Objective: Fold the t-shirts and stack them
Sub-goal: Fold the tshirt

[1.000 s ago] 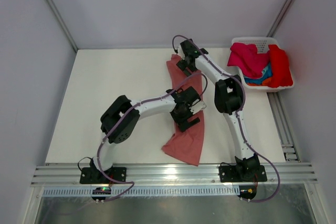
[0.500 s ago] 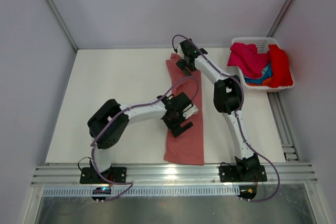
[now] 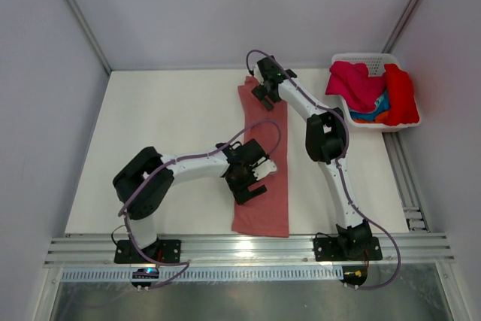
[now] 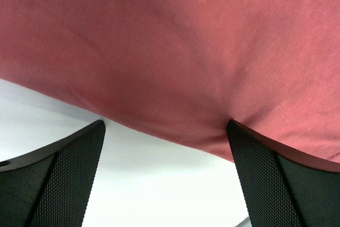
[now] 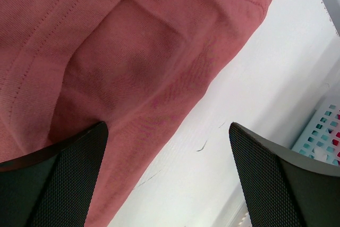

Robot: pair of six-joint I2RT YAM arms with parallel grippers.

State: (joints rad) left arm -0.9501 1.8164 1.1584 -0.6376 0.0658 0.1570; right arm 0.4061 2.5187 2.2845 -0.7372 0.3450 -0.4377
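Observation:
A salmon t-shirt (image 3: 275, 193) lies flat on the table as a long narrow strip running from far to near. My left gripper (image 3: 252, 190) sits low at the strip's left edge, about midway along. In the left wrist view the jaws (image 4: 164, 184) are open and empty, with bare table between them and the shirt (image 4: 175, 51) just ahead. My right gripper (image 3: 264, 95) is over the strip's far end. Its jaws (image 5: 167, 184) are open and empty, with the shirt (image 5: 106, 51) on the left and table between them.
A white plastic basket (image 3: 362, 56) stands at the far right and holds a magenta shirt (image 3: 353, 80), a red one (image 3: 403, 92), a blue one (image 3: 380, 103) and an orange one (image 3: 365, 118). Its corner shows in the right wrist view (image 5: 325, 131). Aluminium rails (image 3: 248, 249) run along the near edge.
My left arm has drawn left and nearer, from over the shirt to its left edge. The shirt's near half went from skewed to straight. The right arm has stayed put.

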